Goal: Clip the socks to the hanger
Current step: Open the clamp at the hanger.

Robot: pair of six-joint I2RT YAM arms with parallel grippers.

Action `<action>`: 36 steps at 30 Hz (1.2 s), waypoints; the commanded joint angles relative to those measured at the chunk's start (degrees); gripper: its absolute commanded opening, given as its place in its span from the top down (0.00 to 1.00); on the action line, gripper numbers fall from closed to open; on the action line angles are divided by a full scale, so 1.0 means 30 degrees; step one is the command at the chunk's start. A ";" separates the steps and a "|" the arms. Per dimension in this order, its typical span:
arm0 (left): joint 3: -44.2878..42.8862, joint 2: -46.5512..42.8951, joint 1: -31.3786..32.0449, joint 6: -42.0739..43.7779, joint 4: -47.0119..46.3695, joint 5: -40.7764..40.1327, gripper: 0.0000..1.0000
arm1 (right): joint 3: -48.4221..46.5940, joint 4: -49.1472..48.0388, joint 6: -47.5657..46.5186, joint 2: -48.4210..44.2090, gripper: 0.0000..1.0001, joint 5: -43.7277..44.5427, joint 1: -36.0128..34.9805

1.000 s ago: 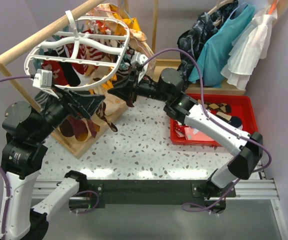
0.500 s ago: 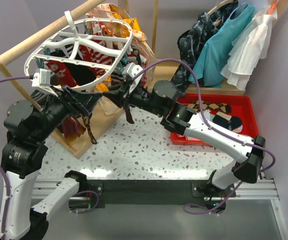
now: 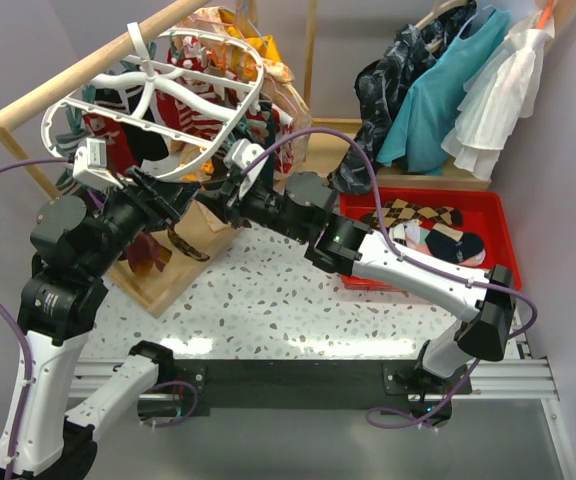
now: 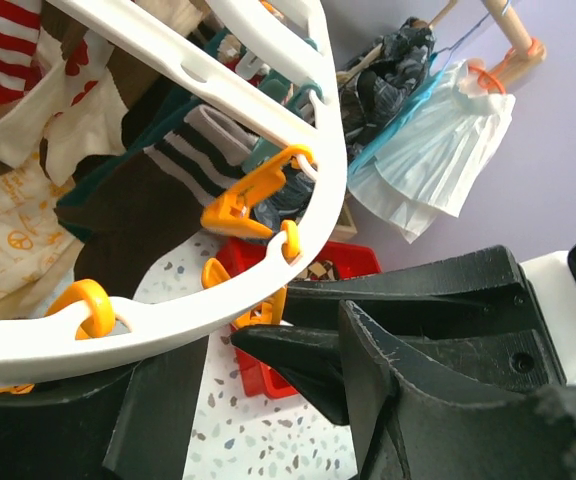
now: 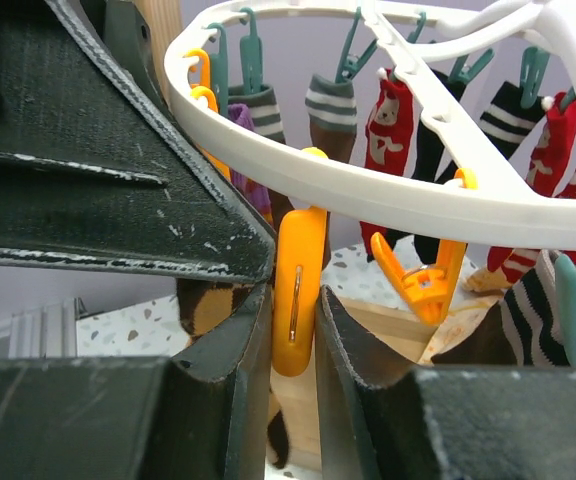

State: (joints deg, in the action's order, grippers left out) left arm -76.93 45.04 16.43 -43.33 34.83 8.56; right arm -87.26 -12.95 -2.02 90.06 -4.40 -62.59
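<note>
**Right claw pinches a clip on the sock hanger**

The white oval hanger hangs from the wooden rail at the table's far left, tilted. A row of socks is already clipped under its rim. Both arms reach in beneath its near edge.

The right gripper is closed narrowly on an orange clip that hangs from the rim, one finger pressing each side. A second orange clip hangs free just beside it.

The left gripper sits right next to the right one, under the same stretch of rim. Its jaws are partly open. A brown sock dangles below it.

More socks, one pair argyle, lie in the red bin to the right.
</note>
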 commanded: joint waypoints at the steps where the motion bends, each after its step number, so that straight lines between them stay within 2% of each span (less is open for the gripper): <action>1: 0.0299 0.0426 -0.0055 -0.0585 -0.2966 -0.1270 0.42 | 0.0230 0.0421 -0.0615 -0.0050 1.00 -0.2370 -0.1374; 8: 0.1791 0.0340 -0.0055 -0.1317 -0.4341 -0.1445 0.44 | 0.0494 0.0098 -0.0410 -0.0021 1.00 -0.2634 -0.1432; 26: 0.3317 -0.0012 -0.0026 -0.3309 -0.7829 -0.2793 0.57 | 0.0963 0.0186 -0.0322 0.0067 0.99 -0.3394 -0.1432; 28: 0.3405 -0.0012 -0.0026 -0.3427 -0.8093 -0.2794 0.56 | 0.1021 0.0186 -0.0322 0.0126 0.98 -0.3512 -0.1432; 30: 0.3464 -0.0012 -0.0055 -0.3573 -0.8240 -0.2794 0.51 | 0.1080 0.0186 -0.0264 0.0155 0.98 -0.3542 -0.1432; 34: 0.3960 -0.0187 -0.0026 -0.3983 -0.9029 -0.3262 0.50 | 0.1109 0.0010 -0.0117 0.0156 0.98 -0.3688 -0.1432; 36: 0.4049 -0.0188 -0.0026 -0.4043 -0.9265 -0.3379 0.53 | 0.1138 0.0010 -0.0059 0.0214 0.98 -0.3717 -0.1432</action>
State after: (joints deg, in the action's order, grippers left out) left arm -65.41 42.98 16.64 -54.94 20.51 3.38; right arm -85.54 -16.40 -2.59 90.63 -3.60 -63.00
